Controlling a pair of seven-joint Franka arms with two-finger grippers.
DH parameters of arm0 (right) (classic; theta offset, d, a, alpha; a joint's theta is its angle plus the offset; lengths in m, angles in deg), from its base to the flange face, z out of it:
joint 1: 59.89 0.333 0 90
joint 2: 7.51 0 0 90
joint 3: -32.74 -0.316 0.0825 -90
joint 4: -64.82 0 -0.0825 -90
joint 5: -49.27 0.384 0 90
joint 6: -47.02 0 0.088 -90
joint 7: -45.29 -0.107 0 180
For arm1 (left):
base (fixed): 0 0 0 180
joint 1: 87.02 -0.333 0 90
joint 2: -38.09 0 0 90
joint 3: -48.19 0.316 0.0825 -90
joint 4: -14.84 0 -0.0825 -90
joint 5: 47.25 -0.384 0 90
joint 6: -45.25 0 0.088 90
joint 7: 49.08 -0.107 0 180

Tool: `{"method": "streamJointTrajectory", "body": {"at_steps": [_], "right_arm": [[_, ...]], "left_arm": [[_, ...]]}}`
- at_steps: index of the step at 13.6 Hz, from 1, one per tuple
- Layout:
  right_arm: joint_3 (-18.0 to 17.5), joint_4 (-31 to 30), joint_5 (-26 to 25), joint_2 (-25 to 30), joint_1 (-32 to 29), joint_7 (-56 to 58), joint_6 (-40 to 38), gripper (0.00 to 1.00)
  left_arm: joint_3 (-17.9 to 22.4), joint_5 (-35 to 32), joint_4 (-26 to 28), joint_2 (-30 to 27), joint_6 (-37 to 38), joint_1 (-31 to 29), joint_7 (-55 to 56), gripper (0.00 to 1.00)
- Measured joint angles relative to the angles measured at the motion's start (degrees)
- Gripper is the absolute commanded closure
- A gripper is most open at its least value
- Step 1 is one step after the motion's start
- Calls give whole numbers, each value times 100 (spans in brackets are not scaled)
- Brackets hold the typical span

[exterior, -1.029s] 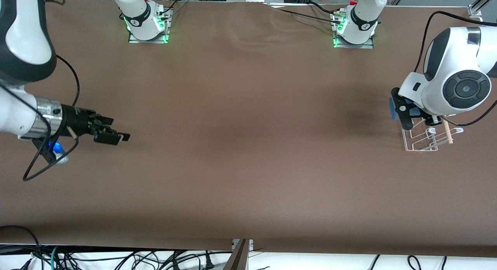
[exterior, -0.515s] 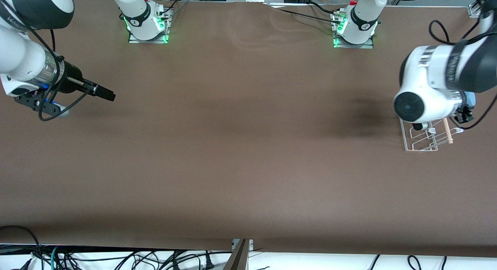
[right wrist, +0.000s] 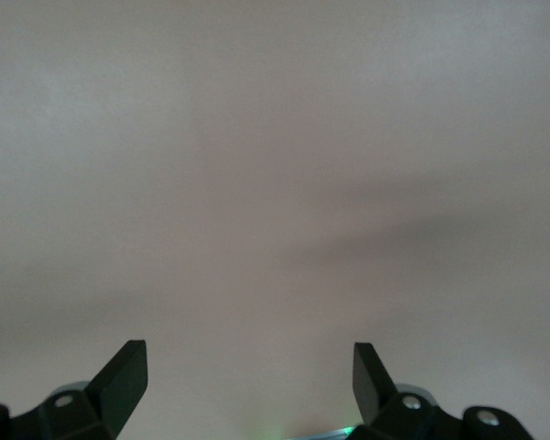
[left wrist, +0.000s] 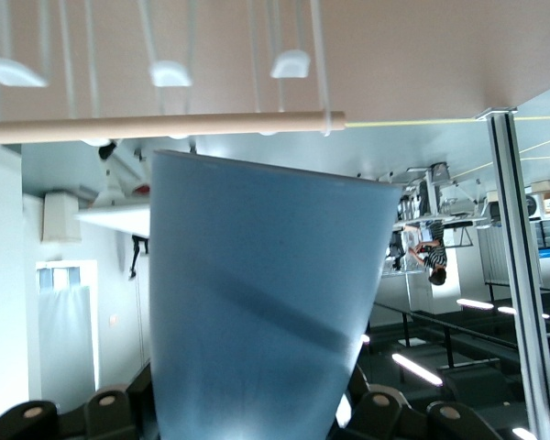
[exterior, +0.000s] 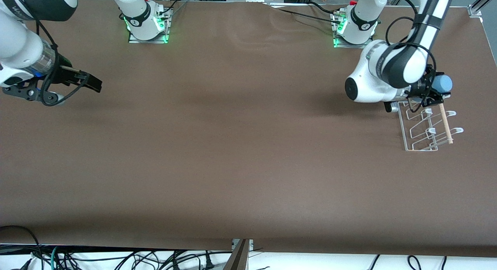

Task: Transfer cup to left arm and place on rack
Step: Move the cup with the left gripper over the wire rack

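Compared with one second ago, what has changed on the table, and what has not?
The left gripper swung the cup from the rack's right-arm-side corner to over its edge farthest from the front camera, still shut on it. The right gripper, open and holding nothing, drew back toward the right arm's end of the table. The rack with its wooden dowel stayed put.

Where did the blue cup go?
The cup is up in the air, held by the left gripper over the rack at the left arm's end of the table.

cups: 1 (exterior: 442,83) | racks: 1 (exterior: 421,141) | dowels: 1 (exterior: 445,124) | arms: 2 | end effectors: 2
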Motion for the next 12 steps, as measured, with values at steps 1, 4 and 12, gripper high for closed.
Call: {"method": "streamJointTrajectory", "body": {"at_steps": [1,4,12], "right_arm": [[154,-6,-4,31,24,232,5,1],[336,-6,-5,67,28,535,36,1],[482,-6,-3,64,62,780,68,1]], "left_arm": [[-14,-42,227,-69,-17,0,297,88],[-13,-179,691,-113,-78,-11,1228,88],[2,-711,1269,-78,-609,-496,2443,88]]}}
